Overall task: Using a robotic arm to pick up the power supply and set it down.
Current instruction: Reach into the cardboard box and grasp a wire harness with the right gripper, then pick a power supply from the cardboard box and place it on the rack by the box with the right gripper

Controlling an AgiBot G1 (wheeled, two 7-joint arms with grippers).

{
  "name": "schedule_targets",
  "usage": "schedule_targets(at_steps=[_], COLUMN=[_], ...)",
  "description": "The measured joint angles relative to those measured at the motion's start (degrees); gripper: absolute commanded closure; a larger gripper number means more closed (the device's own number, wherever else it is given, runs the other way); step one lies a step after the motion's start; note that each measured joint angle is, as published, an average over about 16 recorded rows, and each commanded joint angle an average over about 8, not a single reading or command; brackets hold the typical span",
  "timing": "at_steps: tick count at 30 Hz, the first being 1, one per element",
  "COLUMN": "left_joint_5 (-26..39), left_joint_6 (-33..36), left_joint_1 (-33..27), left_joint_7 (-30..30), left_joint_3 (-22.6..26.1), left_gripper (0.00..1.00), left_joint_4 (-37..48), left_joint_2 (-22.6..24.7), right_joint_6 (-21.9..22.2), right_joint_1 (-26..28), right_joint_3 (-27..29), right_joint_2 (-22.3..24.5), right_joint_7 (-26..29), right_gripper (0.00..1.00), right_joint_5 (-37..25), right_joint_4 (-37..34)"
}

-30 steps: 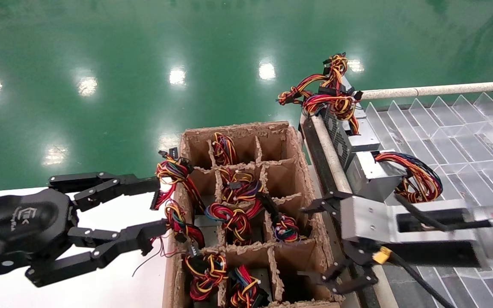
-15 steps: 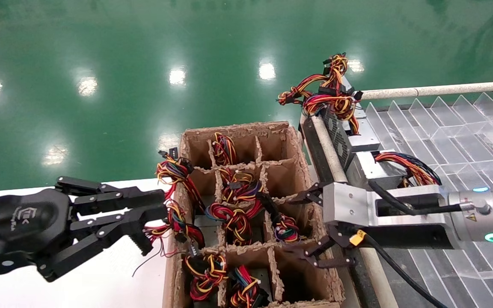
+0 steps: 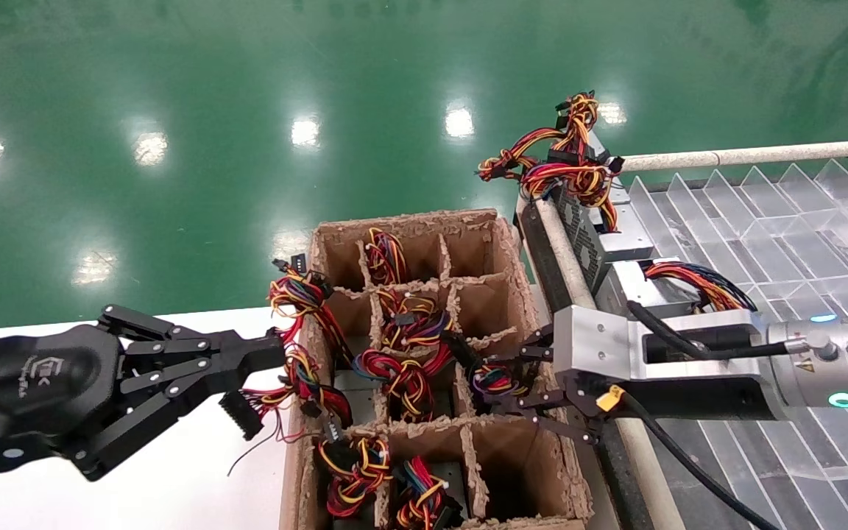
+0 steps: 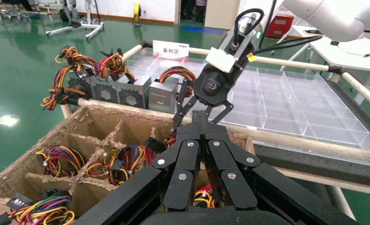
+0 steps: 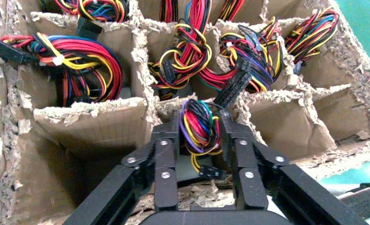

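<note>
Head view, right gripper (image 3: 523, 386): reaches from 3 o'clock into the divided cardboard box (image 3: 520, 294); fingers straddle the wire knot of the power supply (image 3: 494, 380), which sits in a right-column cell, so the unit can be lifted by its bundle (metal case hidden below).
Head view, left gripper (image 3: 247, 383): fingers closed together at 9 o'clock, beside the box's outer wall, holding a thin wire lead from the box.
Left wrist view: left gripper (image 4: 201, 123) fingers pressed shut; right gripper (image 4: 199, 112) descends beyond them.
Right wrist view: right gripper (image 5: 200, 129) fingers bracket the power supply (image 5: 200, 126) wire knot, closing from both sides; grip not yet taken, lift not yet begun.
</note>
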Motion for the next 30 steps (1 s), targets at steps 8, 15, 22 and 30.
schedule_targets(at_steps=[8,15,22,30], left_joint_5=[0.0,0.0,0.0,0.0], left_joint_6=[0.0,0.0,0.0,0.0], left_joint_1=[0.0,0.0,0.0,0.0], left_joint_7=[0.0,0.0,0.0,0.0], left_joint_3=[0.0,0.0,0.0,0.0], left_gripper=[1.0,1.0,1.0,1.0], left_joint_4=[0.0,0.0,0.0,0.0], left_joint_2=[0.0,0.0,0.0,0.0], right_joint_6=[-0.6,-1.6,-4.0,-7.6], right_joint_1=[1.0,2.5,6.4,13.3], right_joint_3=[-0.4,-0.4,0.7,3.5], right_joint_2=[0.0,0.3,1.2,3.9], right_joint_7=[-0.9,-4.2,-8.6,-13.4], right_gripper=[1.0,1.0,1.0,1.0], right_joint_5=[-1.0,-1.5,-0.1,5.9], right_joint_4=[0.2,0.5,0.9,1.1])
